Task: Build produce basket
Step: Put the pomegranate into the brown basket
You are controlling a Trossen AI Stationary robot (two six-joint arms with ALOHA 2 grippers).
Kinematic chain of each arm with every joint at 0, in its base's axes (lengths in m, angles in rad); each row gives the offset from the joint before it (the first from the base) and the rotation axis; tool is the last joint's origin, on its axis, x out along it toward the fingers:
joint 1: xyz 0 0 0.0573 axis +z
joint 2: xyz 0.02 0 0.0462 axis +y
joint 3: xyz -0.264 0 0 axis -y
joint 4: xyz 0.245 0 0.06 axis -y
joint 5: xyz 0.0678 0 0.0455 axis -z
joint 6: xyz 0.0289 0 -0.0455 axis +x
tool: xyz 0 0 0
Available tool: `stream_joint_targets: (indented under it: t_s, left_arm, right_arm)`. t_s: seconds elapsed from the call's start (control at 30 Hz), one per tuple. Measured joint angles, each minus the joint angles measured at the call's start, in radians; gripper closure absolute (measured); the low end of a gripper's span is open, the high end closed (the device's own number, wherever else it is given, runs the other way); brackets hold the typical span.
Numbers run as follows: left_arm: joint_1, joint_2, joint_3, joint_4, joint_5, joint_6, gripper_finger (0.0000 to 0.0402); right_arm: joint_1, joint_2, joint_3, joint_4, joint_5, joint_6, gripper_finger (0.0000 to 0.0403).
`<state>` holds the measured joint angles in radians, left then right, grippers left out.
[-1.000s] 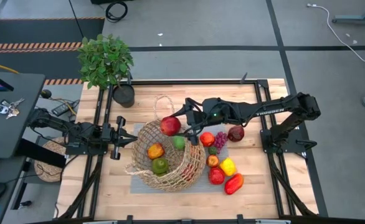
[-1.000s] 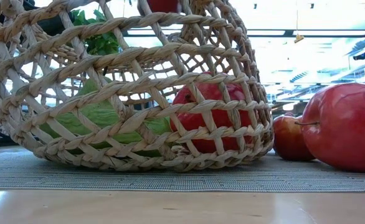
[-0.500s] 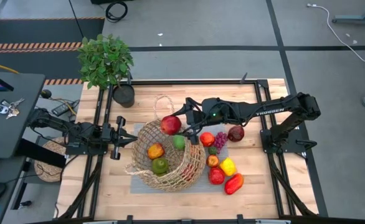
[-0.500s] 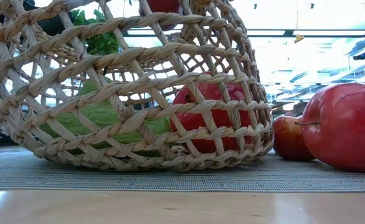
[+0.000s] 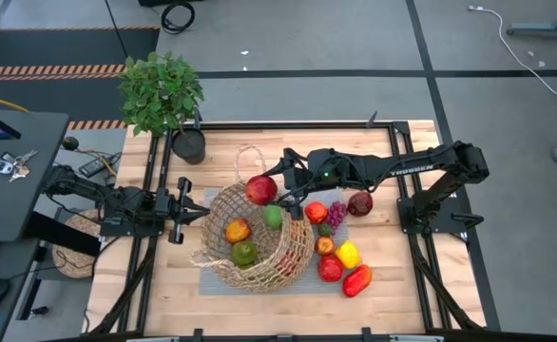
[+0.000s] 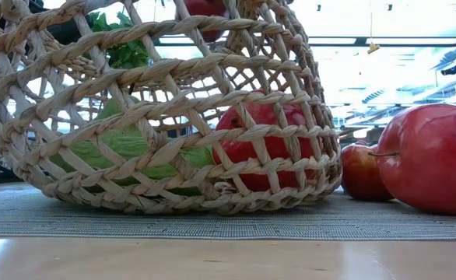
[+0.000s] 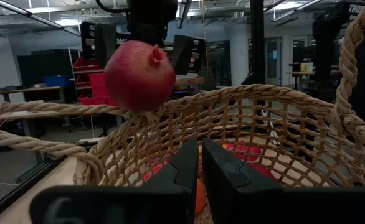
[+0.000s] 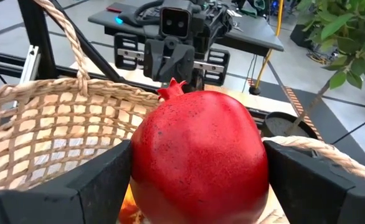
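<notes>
High view: on a pale slatted wooden bench (image 5: 383,285), the round tan wicker basket (image 5: 255,237) of open, loose weave lies on a grey woven mat (image 5: 207,283), a thin looped handle at its far side.
High view, right arm: the right pincer (image 5: 262,190) is clamped on a red pomegranate (image 5: 259,190) above the basket's far rim.
High view, produce: an orange piece (image 5: 238,230) and two green pieces (image 5: 245,254) lie inside the basket; red, yellow and orange fruits and purple grapes (image 5: 336,214) cluster just beside it.
High view, left arm: the left pincer (image 5: 202,213) waits near the basket's left side, jaws together.
High view, surroundings: a leafy potted plant (image 5: 162,92) stands at the bench's far left corner.
Low view: thick twisted strands of the basket (image 6: 166,117) fill the frame, a green piece and a red fruit (image 6: 263,140) behind the weave; smooth red apples (image 6: 434,155) rest just outside on the mat.
Left wrist view: the left pincer's dark fingers (image 7: 223,177) meet; beyond the rope-like rim hangs the pomegranate (image 7: 139,74), crown showing.
Right wrist view: broad dark fingers (image 8: 95,180) press both flanks of the speckled, round pomegranate (image 8: 198,162).
</notes>
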<state>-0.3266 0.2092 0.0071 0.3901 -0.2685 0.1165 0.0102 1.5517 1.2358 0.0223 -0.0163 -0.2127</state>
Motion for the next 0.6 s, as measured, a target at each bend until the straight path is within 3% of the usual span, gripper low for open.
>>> stream_joint_targets:
  t_s: [0.6]
  left_arm:
    - [0.000, 0.000, 0.000, 0.000, 0.000, 0.000, 0.0373]
  right_arm:
    - [-0.009, 0.000, -0.047, 0.159, -0.022, -0.015, 0.0053]
